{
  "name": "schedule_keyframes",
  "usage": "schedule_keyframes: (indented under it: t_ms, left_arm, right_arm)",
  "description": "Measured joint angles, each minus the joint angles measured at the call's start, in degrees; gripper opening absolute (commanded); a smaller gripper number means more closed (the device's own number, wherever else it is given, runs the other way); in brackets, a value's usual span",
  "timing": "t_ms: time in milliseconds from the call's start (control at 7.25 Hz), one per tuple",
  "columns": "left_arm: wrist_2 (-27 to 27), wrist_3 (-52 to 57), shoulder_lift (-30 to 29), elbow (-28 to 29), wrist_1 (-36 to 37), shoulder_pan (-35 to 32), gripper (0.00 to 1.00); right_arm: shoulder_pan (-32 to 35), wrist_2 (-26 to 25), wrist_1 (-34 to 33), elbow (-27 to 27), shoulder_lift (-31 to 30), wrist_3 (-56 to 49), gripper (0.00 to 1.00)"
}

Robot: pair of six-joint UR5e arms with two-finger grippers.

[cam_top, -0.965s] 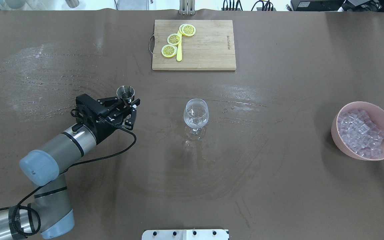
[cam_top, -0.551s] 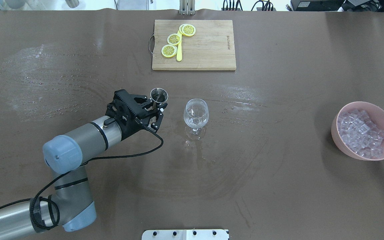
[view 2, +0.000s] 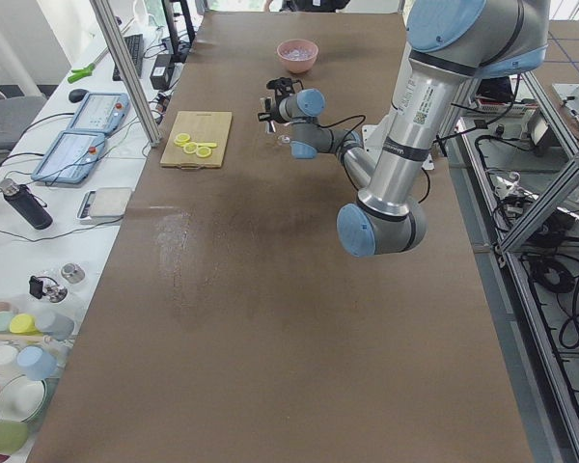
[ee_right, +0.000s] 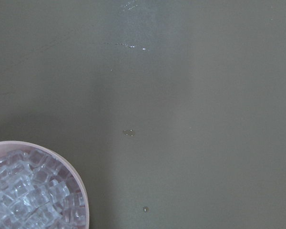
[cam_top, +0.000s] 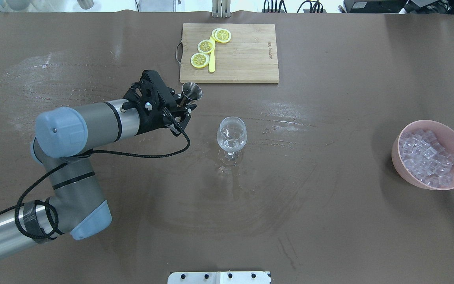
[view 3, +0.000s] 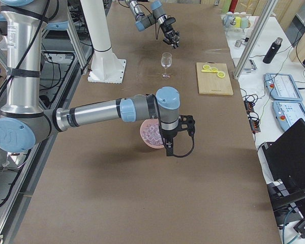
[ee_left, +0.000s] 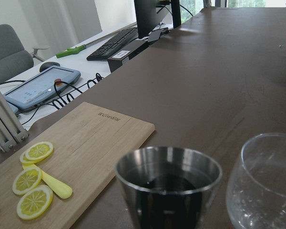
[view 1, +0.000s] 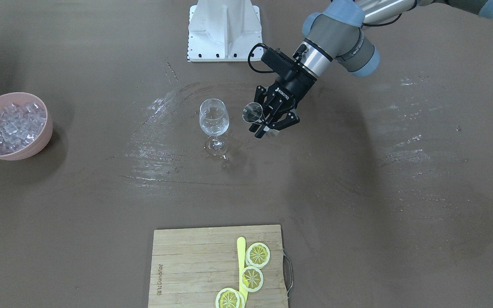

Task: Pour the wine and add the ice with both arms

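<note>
Ice (cam_top: 428, 157) lies piled in a pink bowl (cam_top: 395, 152) on the worktop (cam_top: 329, 217), well apart from the glass (cam_top: 231, 136), at its 3 o'clock. Left tool (cam_top: 185, 105) clenches a steel cup (cam_top: 192, 91) of dark liquid near the glass's 10 o'clock. Right tool (view 3: 177, 138) hangs over the bowl; whether it is clenched, I cannot tell.

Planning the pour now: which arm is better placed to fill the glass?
Left. The left gripper holds the cup of dark liquid close beside the glass; the right arm is far off, by the bowl of ice.
</note>
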Motion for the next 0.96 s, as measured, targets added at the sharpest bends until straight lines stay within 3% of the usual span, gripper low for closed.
schedule_keyframes:
  t_ms: [414, 965]
  left_arm:
    - [-5.4, 4.1, 0.5, -2.9, 3.5, -1.0, 0.0]
    - [-6.4, 4.0, -0.2, -3.6, 6.1, -0.3, 0.0]
  right_arm:
    - [0.0, 0.3, 0.0, 0.1, 0.0, 0.3, 1.0]
    - [0.0, 0.8, 0.0, 0.1, 0.0, 0.5, 1.0]
